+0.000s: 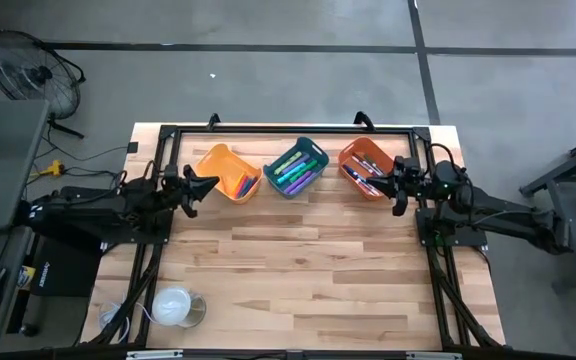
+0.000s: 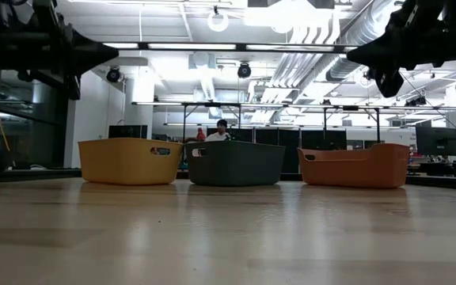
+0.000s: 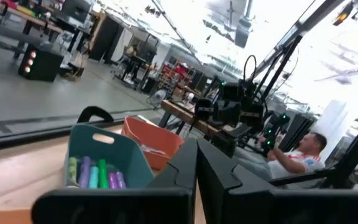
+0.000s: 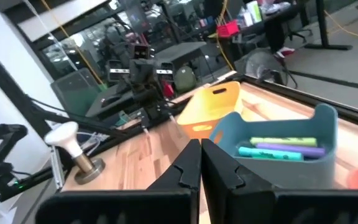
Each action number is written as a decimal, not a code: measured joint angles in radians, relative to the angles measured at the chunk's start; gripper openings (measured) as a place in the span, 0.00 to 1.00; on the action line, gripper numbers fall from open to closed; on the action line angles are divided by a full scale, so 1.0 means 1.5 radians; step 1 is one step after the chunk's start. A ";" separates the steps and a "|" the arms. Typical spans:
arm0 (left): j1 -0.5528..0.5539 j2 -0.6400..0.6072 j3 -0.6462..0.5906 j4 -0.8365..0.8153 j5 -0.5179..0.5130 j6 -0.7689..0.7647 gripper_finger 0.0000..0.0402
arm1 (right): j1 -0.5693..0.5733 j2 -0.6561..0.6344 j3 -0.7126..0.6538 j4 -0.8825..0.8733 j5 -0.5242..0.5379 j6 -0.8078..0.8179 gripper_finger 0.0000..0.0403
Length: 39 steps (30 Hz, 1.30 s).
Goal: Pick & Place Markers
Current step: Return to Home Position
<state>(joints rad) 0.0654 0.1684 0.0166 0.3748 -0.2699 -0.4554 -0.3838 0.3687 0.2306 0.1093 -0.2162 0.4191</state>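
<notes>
Three bins stand in a row on their bases near the table's far edge: yellow [image 1: 224, 170], blue [image 1: 296, 167] and orange [image 1: 365, 168]. Markers lie inside each: orange and pink ones [image 1: 245, 185], green, blue and purple ones [image 1: 293, 172] [image 4: 279, 148] [image 3: 96, 173], and several in the orange bin [image 1: 368, 178]. My left gripper [image 1: 211, 183] [image 3: 196, 157] is shut and empty, raised beside the yellow bin's left side. My right gripper [image 1: 394, 186] [image 4: 200, 155] is shut and empty, raised at the orange bin's right side. Both hang well above the tabletop in the low view [image 2: 111, 52] [image 2: 356, 55].
A white round cup-like thing [image 1: 175, 305] [image 4: 71, 140] stands near the table's front left corner. A black frame [image 1: 298, 128] runs along the far edge and down both sides. The wooden tabletop [image 1: 298, 260] spreads in front of the bins. A person [image 3: 298, 158] sits beyond the table.
</notes>
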 joint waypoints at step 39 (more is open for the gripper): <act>0.000 -0.108 0.000 -0.136 -0.039 0.021 0.01 | 0.107 -0.220 -0.146 -0.046 0.116 0.069 0.00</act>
<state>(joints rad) 0.0654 0.0067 0.0170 0.1714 -0.3290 -0.4232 -0.2237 0.0391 0.0121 0.0399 -0.0421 0.5228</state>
